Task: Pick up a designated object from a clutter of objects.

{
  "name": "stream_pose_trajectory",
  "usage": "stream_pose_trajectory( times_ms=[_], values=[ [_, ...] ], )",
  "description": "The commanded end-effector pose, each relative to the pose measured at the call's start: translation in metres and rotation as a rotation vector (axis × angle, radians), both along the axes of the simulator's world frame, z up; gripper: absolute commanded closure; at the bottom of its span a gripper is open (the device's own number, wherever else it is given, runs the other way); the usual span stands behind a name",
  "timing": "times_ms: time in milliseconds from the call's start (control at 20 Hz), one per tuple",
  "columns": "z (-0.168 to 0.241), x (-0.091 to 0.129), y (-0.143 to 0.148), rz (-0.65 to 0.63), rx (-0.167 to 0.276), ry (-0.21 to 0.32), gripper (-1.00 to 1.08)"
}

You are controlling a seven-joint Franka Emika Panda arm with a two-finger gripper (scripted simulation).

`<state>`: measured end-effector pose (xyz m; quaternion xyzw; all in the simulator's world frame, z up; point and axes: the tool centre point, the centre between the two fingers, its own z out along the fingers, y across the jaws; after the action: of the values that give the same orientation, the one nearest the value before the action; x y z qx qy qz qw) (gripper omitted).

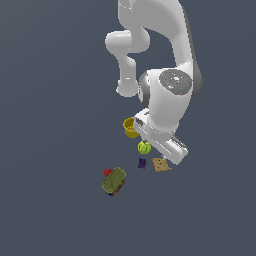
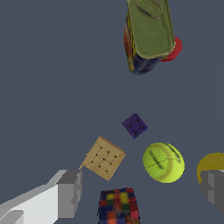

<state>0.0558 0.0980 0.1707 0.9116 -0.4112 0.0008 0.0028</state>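
The designated object, a flat tan square (image 2: 104, 158) with dark dots, lies on the dark floor within the clutter of objects; in the exterior view the tan square (image 1: 161, 164) sits just below the arm's white hand (image 1: 167, 144). My gripper (image 2: 141, 192) hangs above the floor, open, with nothing between its grey fingers (image 2: 68, 192). The square lies just inside one finger, apart from it. A yellow-green ball (image 2: 163, 162) and a dark speckled packet (image 2: 118, 205) also fall within the gap between the fingers.
A tiny purple piece (image 2: 134, 125) lies beside the square. The yellow cup (image 1: 131, 127) stands behind the ball (image 1: 144, 147), partly hidden by the hand. An olive-green tin (image 1: 114, 181) stands on the floor, with a red piece (image 1: 107, 173) farther off.
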Motion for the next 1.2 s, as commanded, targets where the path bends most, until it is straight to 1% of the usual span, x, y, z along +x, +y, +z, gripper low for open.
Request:
stream_pose_trajectory(
  times_ms=[0,750,1150],
  values=[
    [-0.011,0.001,0.007,-0.056,0.001,-0.001,-0.92],
    [-0.074,0.001,0.044,-0.383,0.005,-0.002,-0.92],
    [-0.099,-0.001,0.057,-0.507,0.005,-0.002,-0.92]
  ],
)
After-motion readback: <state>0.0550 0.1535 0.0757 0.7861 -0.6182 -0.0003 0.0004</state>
